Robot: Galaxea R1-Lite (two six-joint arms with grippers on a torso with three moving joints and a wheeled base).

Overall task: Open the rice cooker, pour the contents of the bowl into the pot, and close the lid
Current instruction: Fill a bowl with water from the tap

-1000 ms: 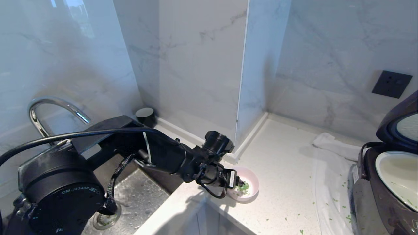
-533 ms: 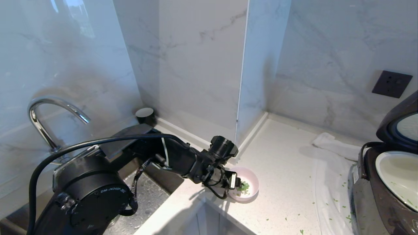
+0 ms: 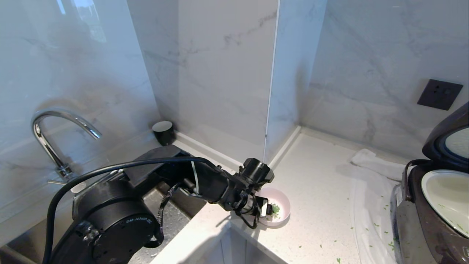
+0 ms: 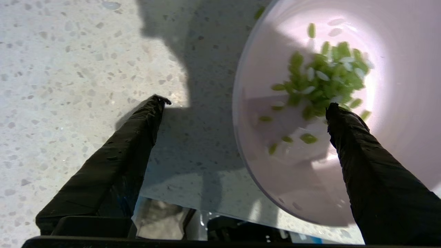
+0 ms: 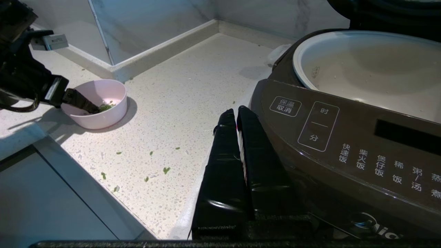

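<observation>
bowl: pale pink, parked upright on the speckled counter, a little out from the marble wall corner and well apart from the cooker. It's also seen in the right wrist view.
contents: a small heap of green bits with a few white grains mixed in, sat at the bottom of the bowl. More green bits are scattered on the counter between bowl and cooker.
left gripper: reached over the bowl's near rim, jaws spread wide and nothing gripped. One finger is dipped inside the bowl with its tip right by the green heap, the other is outside the bowl over bare counter, so the rim is straddled.
right gripper: parked just in front of the cooker's left front corner, fingers pressed together, nothing between them.
cooker: well to the right of the bowl, at the counter's edge, control panel with white-labelled buttons faced toward the robot.
lid: swung up and back, pale underside shown.
pot: cream-white, seated in the cooker, a few green flecks can be made out on its wall in the head view.
cloth: white, crumpled, laid on the counter between bowl and cooker, closer to the cooker.
sink: to the left of the bowl, below counter level, with a chrome tap behind it.
black cup: set by the wall, behind the sink and left of the bowl.
</observation>
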